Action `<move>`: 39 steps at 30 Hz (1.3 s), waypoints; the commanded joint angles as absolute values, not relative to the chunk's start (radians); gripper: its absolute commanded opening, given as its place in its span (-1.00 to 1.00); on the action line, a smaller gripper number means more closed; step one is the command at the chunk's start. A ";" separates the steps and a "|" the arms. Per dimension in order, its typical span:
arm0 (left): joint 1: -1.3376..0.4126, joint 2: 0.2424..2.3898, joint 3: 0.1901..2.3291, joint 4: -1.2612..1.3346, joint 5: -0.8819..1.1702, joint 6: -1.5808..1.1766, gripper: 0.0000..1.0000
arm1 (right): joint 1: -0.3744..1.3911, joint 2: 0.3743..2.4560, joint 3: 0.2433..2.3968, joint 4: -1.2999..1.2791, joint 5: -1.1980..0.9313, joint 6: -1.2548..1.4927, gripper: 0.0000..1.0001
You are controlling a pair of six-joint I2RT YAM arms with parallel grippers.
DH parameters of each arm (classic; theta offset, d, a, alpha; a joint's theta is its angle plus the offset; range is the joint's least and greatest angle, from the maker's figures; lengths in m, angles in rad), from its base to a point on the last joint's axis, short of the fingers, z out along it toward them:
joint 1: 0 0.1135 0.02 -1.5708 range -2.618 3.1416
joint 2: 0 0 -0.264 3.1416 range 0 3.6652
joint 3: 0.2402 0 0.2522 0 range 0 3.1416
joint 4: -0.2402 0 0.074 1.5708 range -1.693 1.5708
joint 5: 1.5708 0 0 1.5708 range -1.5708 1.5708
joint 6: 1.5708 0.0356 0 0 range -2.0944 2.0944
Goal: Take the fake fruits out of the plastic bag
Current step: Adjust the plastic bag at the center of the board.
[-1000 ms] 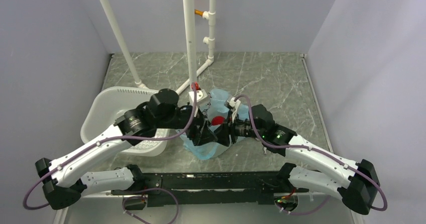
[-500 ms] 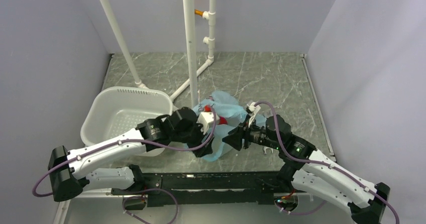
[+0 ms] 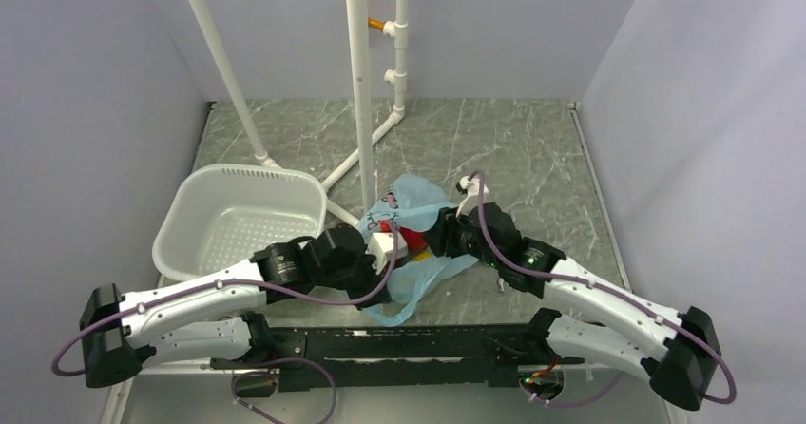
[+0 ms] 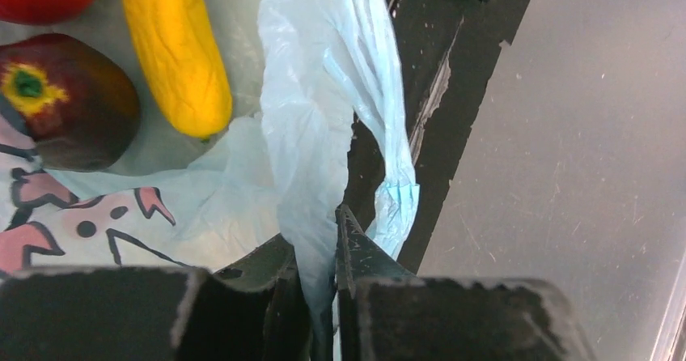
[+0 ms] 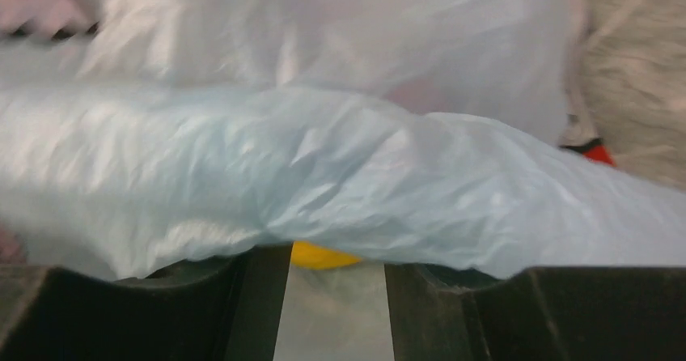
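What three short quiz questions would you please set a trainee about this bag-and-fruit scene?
1. True or false: the left end effector is shut on a fold of the plastic bag.
2. Beside the yellow fruit lies: A) a maroon fruit, B) a green pear, C) an orange.
3. Seen from above, on which side of the bag is the white perforated basket?
Key: 1 true; 2 A; 3 left.

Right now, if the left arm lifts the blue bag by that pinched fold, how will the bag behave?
Probably floppy: the bag crumples in soft folds at the left end effector. Likely very light, since the film is thin and translucent. Its glossy surface could slip from the pinch.
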State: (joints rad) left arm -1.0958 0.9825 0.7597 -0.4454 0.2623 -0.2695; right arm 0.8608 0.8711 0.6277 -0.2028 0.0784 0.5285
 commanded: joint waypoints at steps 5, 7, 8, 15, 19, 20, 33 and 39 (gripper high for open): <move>-1.161 1.038 0.719 -0.483 0.247 -0.257 -0.73 | 0.641 0.971 0.735 -0.055 0.230 0.626 -0.05; -1.173 1.039 0.711 -0.514 0.209 -0.250 -0.74 | 0.583 1.000 0.758 -0.077 0.268 0.658 -0.06; -1.177 1.039 0.710 -0.531 0.191 -0.248 -0.74 | 0.561 1.014 0.767 -0.089 0.280 0.665 -0.07; -1.181 0.978 0.696 -0.459 0.217 -0.277 0.04 | 0.745 0.951 0.710 -0.090 0.176 0.469 0.21; -1.180 0.929 0.729 -0.416 0.212 -0.296 0.51 | 0.808 0.822 0.672 -0.190 0.112 0.500 0.34; -1.179 0.915 0.743 -0.406 0.201 -0.303 0.59 | 0.810 0.789 0.652 -0.192 0.066 0.510 0.36; -1.133 0.944 0.907 -0.303 0.107 -0.386 0.55 | 0.919 0.855 0.548 -0.103 -0.089 0.595 0.10; -1.091 0.992 0.867 -0.199 0.030 -0.446 0.51 | 1.008 0.861 0.468 -0.130 -0.129 0.702 -0.03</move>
State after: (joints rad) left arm -1.1244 0.9638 0.8776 -0.3164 0.0906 -0.3912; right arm 0.9363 0.8753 0.5205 -0.1543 -0.0921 0.6102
